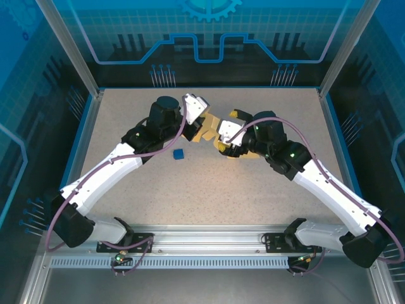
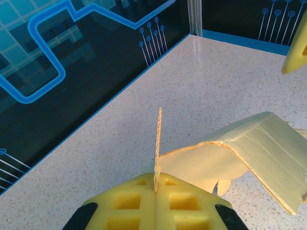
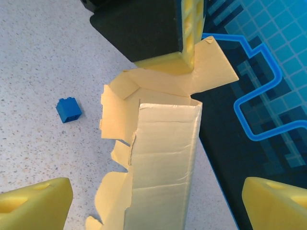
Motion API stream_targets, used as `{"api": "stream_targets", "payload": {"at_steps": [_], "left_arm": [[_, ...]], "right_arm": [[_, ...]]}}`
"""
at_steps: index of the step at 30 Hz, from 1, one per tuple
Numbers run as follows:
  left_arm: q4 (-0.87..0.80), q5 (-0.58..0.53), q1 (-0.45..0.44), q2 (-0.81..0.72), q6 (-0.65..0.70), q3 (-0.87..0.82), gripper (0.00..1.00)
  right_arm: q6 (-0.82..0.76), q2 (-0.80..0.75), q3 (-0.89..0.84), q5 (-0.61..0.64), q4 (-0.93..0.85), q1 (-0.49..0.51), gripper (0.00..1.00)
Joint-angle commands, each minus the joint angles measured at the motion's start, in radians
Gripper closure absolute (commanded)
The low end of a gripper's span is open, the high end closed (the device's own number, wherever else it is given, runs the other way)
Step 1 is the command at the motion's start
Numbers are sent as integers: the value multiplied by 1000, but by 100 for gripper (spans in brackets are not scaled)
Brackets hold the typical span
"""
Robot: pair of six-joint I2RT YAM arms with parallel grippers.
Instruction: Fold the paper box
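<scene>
The paper box (image 3: 165,163) is a pale yellow, partly folded card with loose flaps, raised at a tilt above the table near the back middle (image 1: 204,132). My left gripper (image 2: 157,179) is shut on one thin flap (image 2: 158,143) of it, which stands edge-on between the yellow fingers; the folded body (image 2: 249,143) spreads to the right. In the right wrist view the left gripper (image 3: 184,36) pinches the box's far end. My right gripper (image 3: 153,201) is open, its fingers (image 3: 33,206) standing wide on either side of the box's near end, clear of the card.
A tiny blue cube (image 1: 178,154) lies on the speckled table (image 1: 209,196) just left of the box, also seen in the right wrist view (image 3: 68,109). The blue-patterned back wall (image 2: 72,72) runs close behind the grippers. Both arms reach inward from the near rail (image 1: 202,244).
</scene>
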Motion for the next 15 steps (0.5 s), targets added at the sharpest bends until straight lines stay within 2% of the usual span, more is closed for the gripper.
{"api": "stream_targets", "payload": {"at_steps": [1,9,15], "left_arm": [[-20,3,-1,-27,10,43,100],[-21,41,-2,-37,-8,49,100],[-22,53,-2,-44,-17,51,100]], "right_arm": [[-41,-8,-23,77,96,28,8],[-50,48,-106,135,314,65,9],[-50,94,-121,211,402,86,20]]}}
